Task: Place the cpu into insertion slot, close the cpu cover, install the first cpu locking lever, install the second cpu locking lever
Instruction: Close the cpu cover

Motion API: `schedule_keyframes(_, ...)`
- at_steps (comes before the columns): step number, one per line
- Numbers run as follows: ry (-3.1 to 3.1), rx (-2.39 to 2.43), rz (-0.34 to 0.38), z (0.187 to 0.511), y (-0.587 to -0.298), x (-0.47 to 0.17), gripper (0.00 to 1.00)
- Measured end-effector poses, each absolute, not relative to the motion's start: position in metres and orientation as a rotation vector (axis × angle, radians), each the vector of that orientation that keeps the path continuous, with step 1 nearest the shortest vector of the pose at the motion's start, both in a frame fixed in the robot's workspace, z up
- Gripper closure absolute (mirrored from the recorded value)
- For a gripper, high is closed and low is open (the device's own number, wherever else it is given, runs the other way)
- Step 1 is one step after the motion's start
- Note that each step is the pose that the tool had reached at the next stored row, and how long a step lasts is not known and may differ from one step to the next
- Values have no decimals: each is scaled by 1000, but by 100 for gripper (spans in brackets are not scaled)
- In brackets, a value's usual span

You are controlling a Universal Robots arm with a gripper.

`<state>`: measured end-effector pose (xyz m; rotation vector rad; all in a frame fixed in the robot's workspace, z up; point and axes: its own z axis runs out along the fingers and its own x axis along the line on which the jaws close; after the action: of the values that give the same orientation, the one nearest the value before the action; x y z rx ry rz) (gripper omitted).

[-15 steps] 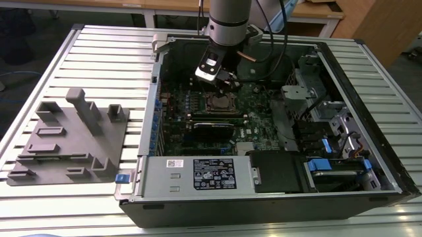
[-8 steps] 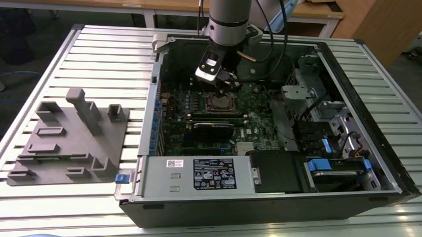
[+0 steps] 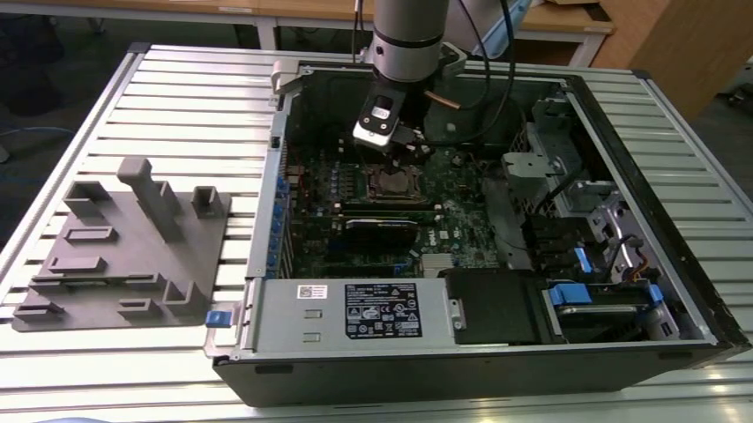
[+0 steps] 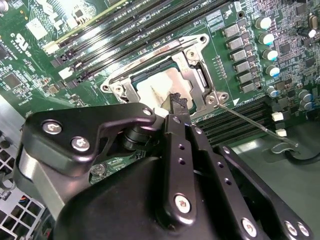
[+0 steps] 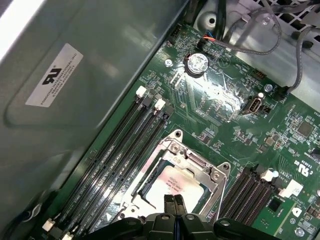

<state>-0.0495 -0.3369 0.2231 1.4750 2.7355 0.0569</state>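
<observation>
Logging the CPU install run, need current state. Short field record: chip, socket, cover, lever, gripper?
chip: dull silver-grey square cpu, seated in the socket
socket: silver-rimmed square insertion slot on the green circuit board
cover: thin silvery metal cpu cover, down around the chip
lever: thin metal rod cpu locking lever, sticking out beside the socket
gripper: black gripper, jaws shut, tips at the chip's top; contact unclear

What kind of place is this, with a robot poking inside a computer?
Probably a robotics lab or workshop: a robot arm reaches into an opened desktop computer case lying on a slatted metal table, with wooden desks behind.
</observation>
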Motion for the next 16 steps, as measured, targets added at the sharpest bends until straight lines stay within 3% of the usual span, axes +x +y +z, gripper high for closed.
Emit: schedule_keyframes(16, 2759, 1431, 58, 223, -337, -50, 89)
